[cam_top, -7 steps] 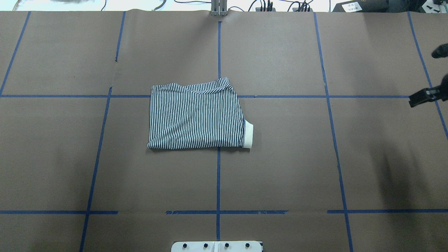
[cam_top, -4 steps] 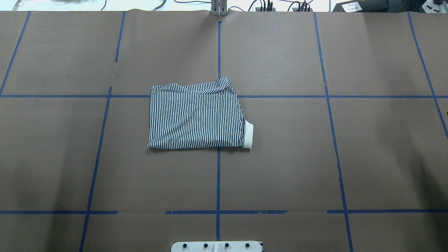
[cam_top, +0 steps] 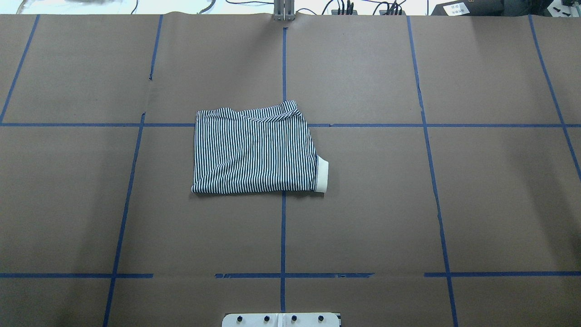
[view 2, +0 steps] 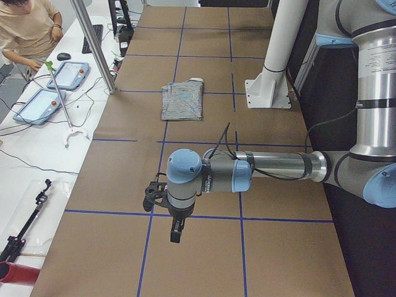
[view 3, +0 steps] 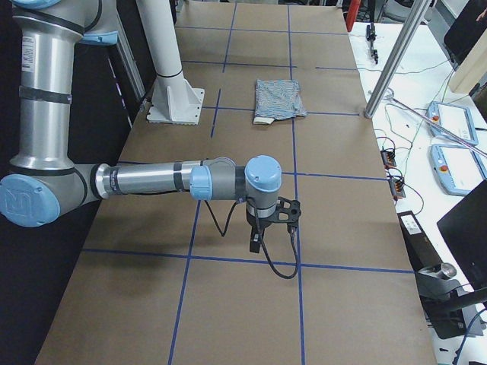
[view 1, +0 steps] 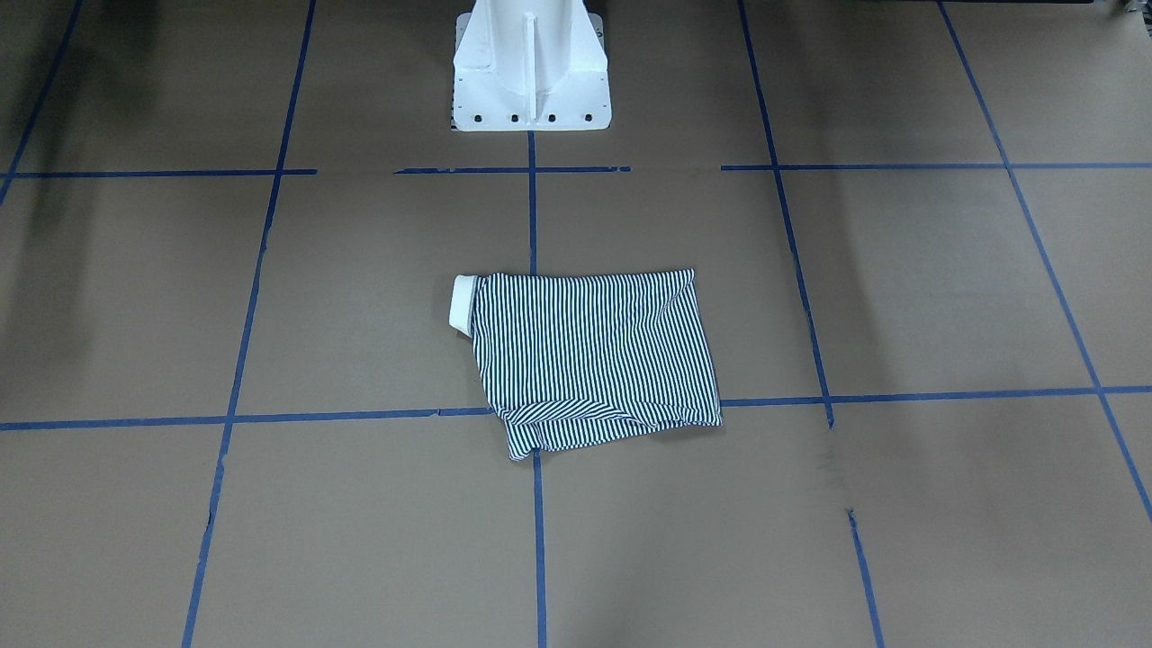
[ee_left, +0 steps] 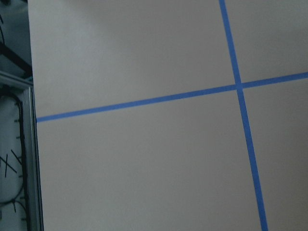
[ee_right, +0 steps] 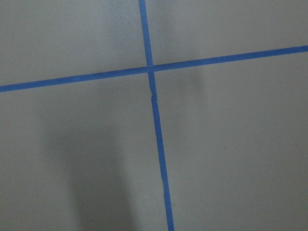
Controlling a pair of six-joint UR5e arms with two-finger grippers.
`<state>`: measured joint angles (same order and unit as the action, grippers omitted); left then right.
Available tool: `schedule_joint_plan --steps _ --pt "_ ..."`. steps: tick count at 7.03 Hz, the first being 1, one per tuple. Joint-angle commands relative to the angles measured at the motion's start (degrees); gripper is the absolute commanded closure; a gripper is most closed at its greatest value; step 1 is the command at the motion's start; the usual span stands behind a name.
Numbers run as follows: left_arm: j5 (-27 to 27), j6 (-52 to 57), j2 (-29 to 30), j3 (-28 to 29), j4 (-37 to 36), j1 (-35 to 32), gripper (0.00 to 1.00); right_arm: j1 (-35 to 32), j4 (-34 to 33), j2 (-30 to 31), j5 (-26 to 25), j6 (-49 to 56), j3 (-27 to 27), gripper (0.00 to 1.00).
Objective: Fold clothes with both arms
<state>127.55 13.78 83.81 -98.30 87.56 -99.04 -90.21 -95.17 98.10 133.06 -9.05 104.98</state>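
The striped polo shirt [cam_top: 254, 152] lies folded into a rough rectangle at the middle of the brown table, flat and untouched. Its white collar [cam_top: 322, 175] sticks out at the near right corner. The shirt also shows in the front-facing view [view 1: 589, 355] and in both side views [view 2: 182, 100] [view 3: 278, 99]. Both arms are pulled far out to the table's ends. The left gripper [view 2: 175, 235] points down over bare table far from the shirt, and so does the right gripper [view 3: 255, 242]. I cannot tell whether either is open or shut. The wrist views show table and blue tape, and the left one also the table's edge with a metal frame and cables beyond it.
The white pedestal base [view 1: 529, 67] stands at the table's near edge, behind the shirt. Blue tape lines [cam_top: 283, 236] divide the table into squares. A side bench with tablets [view 2: 43, 102], cables and an operator [view 2: 25, 28] runs along the far edge, with an aluminium post [view 2: 93, 46].
One second ago the right gripper showed at the overhead view's right edge; it has since drawn out of that view. The shirt has not moved.
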Motion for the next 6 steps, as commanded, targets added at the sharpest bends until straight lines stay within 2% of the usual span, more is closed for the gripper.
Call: schedule_joint_plan --steps 1,2,3,5,6 --pt "1.20 0.81 -0.05 0.65 -1.16 -0.28 0.00 -1.38 -0.81 0.34 0.71 1.76 0.49 0.00" --pt "4.52 0.37 -0.05 1.09 -1.16 -0.28 0.00 -1.29 -0.81 0.08 0.71 1.76 0.49 0.00" --pt "5.33 0.46 -0.23 1.18 -1.16 -0.28 0.00 -1.29 -0.46 0.25 0.71 1.67 0.40 0.00" --pt "5.34 0.28 -0.23 0.22 -1.07 0.16 0.00 -1.29 -0.46 0.34 0.80 1.67 0.31 0.00" --pt "5.25 -0.76 0.03 0.13 1.19 1.90 0.00 -1.29 -0.46 0.43 0.80 1.67 0.23 0.00"
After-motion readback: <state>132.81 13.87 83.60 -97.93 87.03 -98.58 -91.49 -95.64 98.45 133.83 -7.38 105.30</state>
